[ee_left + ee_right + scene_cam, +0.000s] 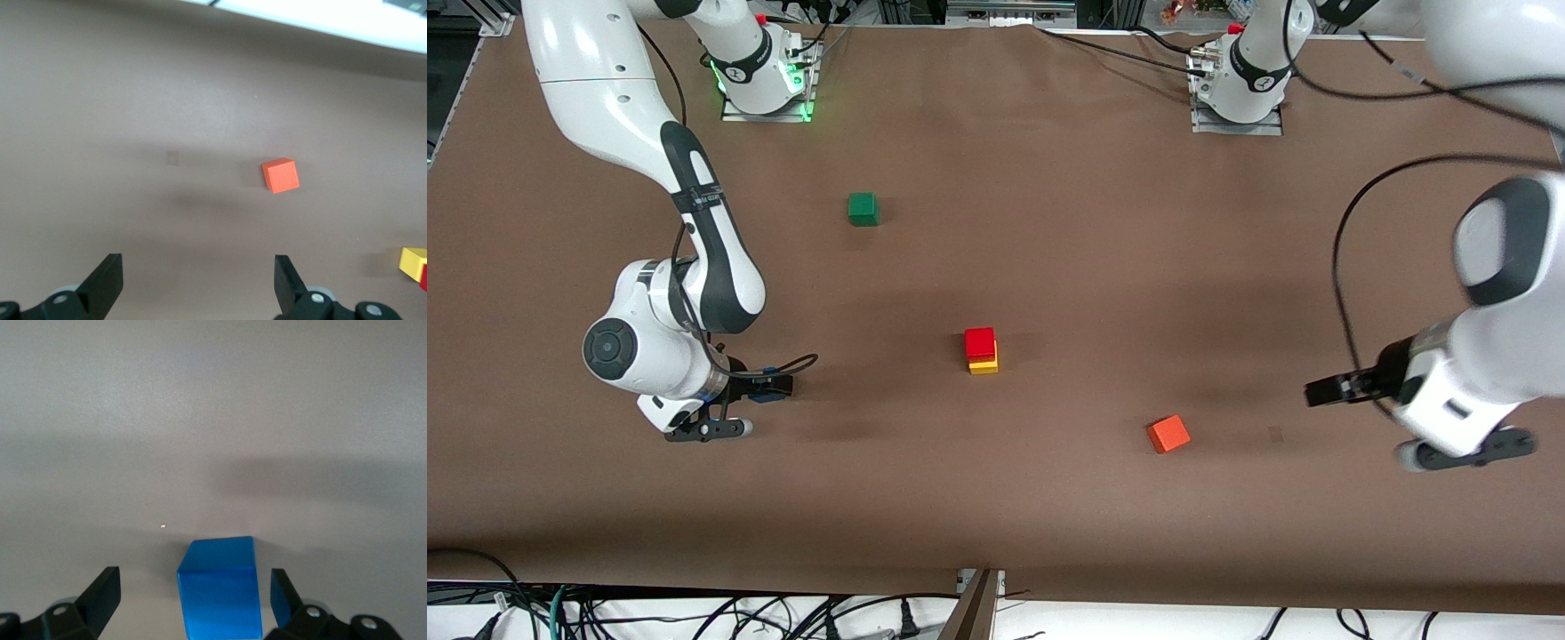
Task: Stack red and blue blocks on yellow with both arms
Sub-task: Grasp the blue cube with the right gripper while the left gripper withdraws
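The red block (979,341) sits on the yellow block (985,364) in the middle of the table. The yellow block also shows at the edge of the left wrist view (413,261). The blue block (219,593) stands on the table between the fingers of my right gripper (193,583). That gripper is open, with a gap on each side of the block. In the front view my right gripper (757,389) hangs toward the right arm's end, with a sliver of blue (763,397) beside it. My left gripper (1467,452) is open and empty over bare table toward the left arm's end.
An orange cube (1168,434) lies nearer the front camera than the stack, toward the left arm's end, and shows in the left wrist view (280,175). A green cube (863,209) lies farther from the camera, toward the right arm's end.
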{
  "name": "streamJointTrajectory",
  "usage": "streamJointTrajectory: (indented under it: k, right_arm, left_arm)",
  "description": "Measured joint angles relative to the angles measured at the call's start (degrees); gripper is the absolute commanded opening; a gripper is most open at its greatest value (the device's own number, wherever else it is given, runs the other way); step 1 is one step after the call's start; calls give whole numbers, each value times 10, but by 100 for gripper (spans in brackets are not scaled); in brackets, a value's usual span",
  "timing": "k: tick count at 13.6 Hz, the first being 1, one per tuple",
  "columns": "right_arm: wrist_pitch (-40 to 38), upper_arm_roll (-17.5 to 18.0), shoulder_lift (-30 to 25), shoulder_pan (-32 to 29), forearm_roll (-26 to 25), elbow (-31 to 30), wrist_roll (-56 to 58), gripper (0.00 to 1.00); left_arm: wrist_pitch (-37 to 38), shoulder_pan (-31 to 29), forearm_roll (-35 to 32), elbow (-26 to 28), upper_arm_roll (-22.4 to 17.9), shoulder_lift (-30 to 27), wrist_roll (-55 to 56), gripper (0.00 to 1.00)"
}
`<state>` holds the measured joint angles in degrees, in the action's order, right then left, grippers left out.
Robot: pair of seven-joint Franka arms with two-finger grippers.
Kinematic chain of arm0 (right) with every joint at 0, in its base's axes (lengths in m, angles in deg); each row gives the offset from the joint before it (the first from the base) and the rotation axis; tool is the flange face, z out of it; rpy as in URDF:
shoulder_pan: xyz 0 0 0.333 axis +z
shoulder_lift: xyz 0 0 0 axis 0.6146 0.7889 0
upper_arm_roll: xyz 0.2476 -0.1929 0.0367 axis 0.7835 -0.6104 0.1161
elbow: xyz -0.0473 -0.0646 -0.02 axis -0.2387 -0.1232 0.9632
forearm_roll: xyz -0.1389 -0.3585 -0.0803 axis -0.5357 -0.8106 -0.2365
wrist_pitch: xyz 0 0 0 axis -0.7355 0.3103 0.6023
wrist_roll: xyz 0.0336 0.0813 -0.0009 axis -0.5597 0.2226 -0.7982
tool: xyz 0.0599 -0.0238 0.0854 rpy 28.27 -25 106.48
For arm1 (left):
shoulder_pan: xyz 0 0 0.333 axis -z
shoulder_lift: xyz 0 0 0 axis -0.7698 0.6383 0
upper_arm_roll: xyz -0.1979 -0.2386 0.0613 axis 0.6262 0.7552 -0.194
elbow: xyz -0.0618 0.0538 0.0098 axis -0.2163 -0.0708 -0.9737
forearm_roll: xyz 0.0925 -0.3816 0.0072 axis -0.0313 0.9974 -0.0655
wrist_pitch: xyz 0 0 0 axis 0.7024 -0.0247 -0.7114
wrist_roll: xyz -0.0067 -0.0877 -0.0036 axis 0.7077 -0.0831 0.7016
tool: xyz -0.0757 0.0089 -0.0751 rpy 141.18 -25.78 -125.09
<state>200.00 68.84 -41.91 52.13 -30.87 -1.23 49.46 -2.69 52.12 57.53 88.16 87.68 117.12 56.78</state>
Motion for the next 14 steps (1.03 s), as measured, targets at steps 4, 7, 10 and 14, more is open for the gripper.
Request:
streamJointTrajectory:
  k: [4, 7, 10, 14]
  right_arm:
    - [0, 0, 2, 0, 0, -5, 0, 93]
    - [2, 0, 6, -1, 0, -11, 0, 81]
    - [4, 0, 11, -1, 1, -13, -1, 59]
    - [4, -1, 11, -2, 1, -15, -1, 34]
  left_arm:
    - [50, -34, 0, 1, 0, -56, -18, 100]
    - [104, -47, 0, 12, 1, -58, -27, 100]
    - [114, -50, 0, 38, 2, -61, -41, 100]
    - [43, -52, 0, 206, 5, -160, -55, 100]
